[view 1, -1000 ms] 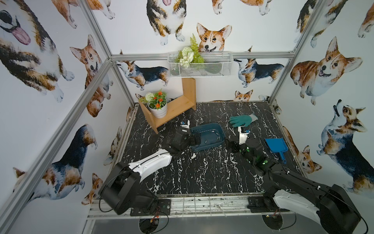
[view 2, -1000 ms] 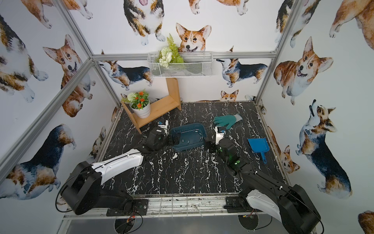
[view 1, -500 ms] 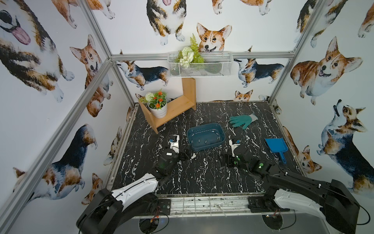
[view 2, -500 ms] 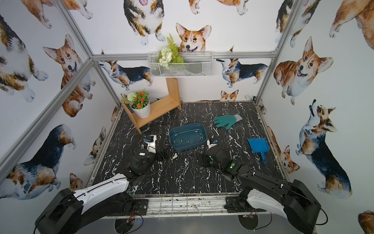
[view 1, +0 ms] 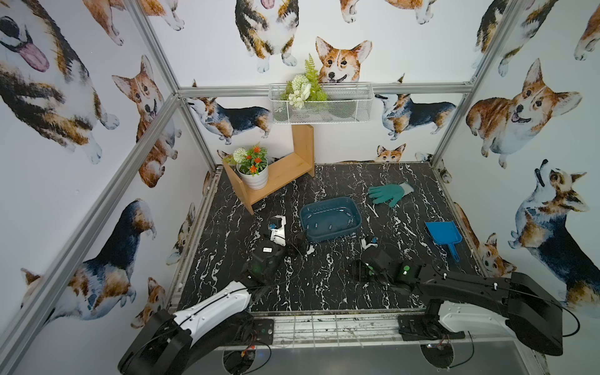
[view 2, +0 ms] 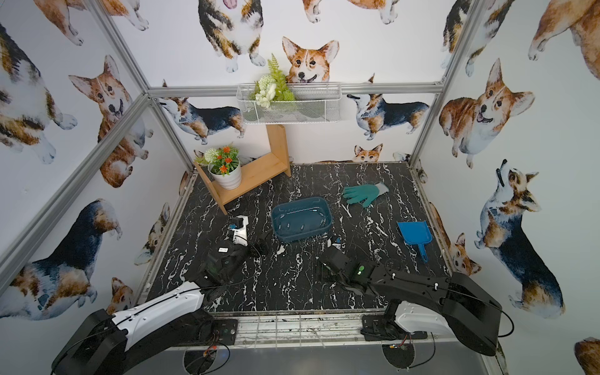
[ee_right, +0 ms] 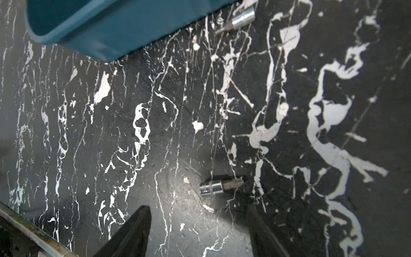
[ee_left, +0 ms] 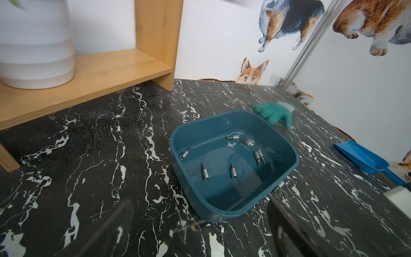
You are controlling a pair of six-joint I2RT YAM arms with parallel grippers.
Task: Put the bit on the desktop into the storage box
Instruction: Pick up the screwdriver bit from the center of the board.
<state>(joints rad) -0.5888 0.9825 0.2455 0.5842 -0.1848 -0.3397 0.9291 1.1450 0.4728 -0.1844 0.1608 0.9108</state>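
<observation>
Our left gripper (ee_left: 200,204) stands wide and empty, its blurred fingers (ee_left: 115,224) cut off at the edge. The storage box (ee_left: 222,214) holds several bits (ee_left: 233,172); a half-hidden bit (ee_left: 280,184) peeks from behind its wall. On the desktop (ee_right: 89,144), a loose bit (ee_right: 220,185) lies just ahead of our right gripper (ee_right: 197,208), jaws parted, gripping nothing.

Left gripper (ee_left: 200,207) sits low at the box's (ee_left: 213,214) near left corner, jaws at full spread. Right gripper (ee_right: 198,208) points downward near the box's right front, jaws apart.
</observation>
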